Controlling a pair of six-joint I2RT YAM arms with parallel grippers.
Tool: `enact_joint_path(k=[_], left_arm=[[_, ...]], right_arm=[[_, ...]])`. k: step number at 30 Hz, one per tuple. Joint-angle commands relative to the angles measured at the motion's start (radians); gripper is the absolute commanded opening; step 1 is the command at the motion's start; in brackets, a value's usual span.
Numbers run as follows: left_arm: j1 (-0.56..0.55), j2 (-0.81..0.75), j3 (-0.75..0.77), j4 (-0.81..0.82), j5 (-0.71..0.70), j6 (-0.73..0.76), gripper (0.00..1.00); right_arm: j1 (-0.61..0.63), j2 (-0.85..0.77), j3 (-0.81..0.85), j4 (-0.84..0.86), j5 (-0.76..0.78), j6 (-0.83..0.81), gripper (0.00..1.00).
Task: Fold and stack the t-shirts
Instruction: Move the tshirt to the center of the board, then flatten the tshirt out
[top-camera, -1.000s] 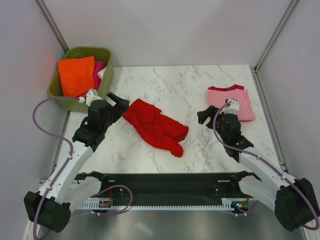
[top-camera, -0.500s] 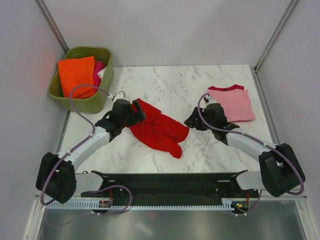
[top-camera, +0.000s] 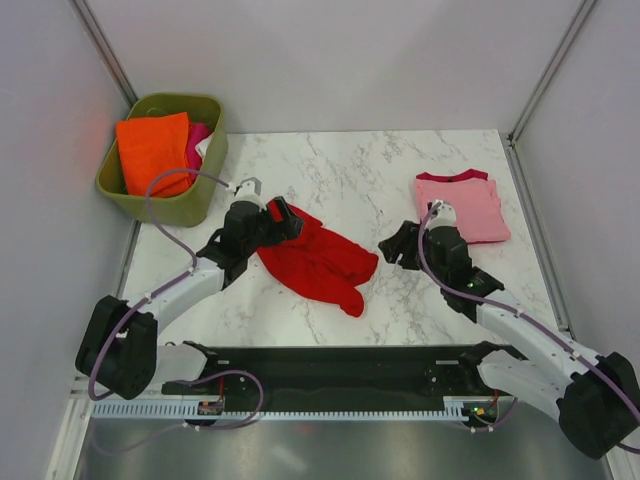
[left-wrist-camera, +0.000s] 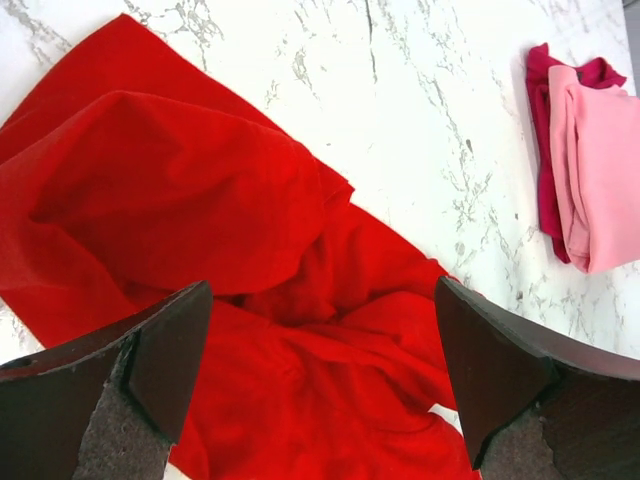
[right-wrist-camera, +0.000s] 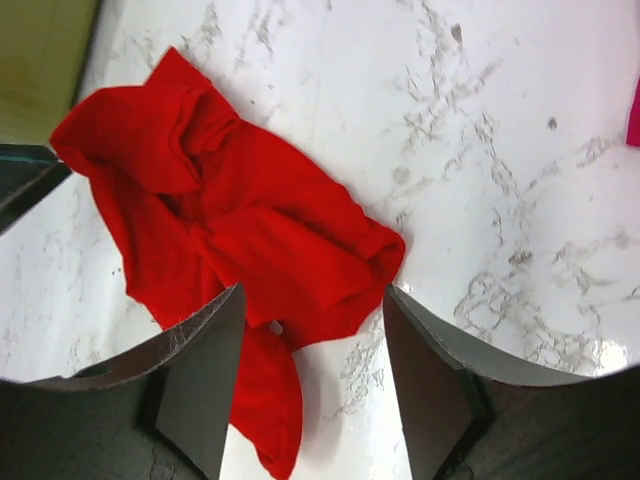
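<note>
Left gripper (top-camera: 287, 222) spread wide at upper-left end of crumpled red t-shirt (top-camera: 318, 260), centre frame. Right gripper (top-camera: 392, 246) parted, empty, near its right edge. Folded pink t-shirt (top-camera: 464, 206) upper right.

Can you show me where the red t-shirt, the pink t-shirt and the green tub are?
red t-shirt (top-camera: 320, 260), overhead view, crumpled middle.
pink t-shirt (top-camera: 475, 205), overhead view, folded front.
olive-green tub (top-camera: 214, 160), overhead view, outer side wall.

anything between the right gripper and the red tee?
Nothing. In the top external view only a narrow strip of bare marble table separates the right gripper from the red t-shirt; the right wrist view shows no other object there.
</note>
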Motion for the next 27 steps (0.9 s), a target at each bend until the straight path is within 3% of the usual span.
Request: enact_joint_path(k=[1,4,6,10,14,23,27], left_arm=[[-0.003,-0.033,-0.029,0.129,0.021,0.049,0.98],[-0.003,-0.038,-0.047,0.155,0.018,0.038,0.98],[-0.003,-0.042,-0.052,0.161,0.015,0.036,0.98],[-0.003,-0.053,-0.069,0.172,0.006,0.027,0.98],[-0.001,-0.056,-0.070,0.172,0.001,0.021,0.98],[-0.001,-0.055,-0.079,0.178,0.006,0.010,0.98],[-0.001,-0.052,-0.078,0.179,0.009,0.010,0.98]], right_arm=[[-0.005,0.031,-0.043,-0.008,0.012,0.056,0.65],[-0.005,0.118,-0.046,0.028,-0.038,0.149,0.67],[-0.005,0.203,-0.043,0.083,-0.066,0.177,0.60],[-0.005,0.321,0.015,0.109,-0.123,0.199,0.57],[-0.004,0.440,0.054,0.141,-0.133,0.216,0.42],[-0.005,0.513,0.080,0.195,-0.114,0.213,0.44],[-0.005,0.520,0.089,0.200,-0.094,0.197,0.32]])
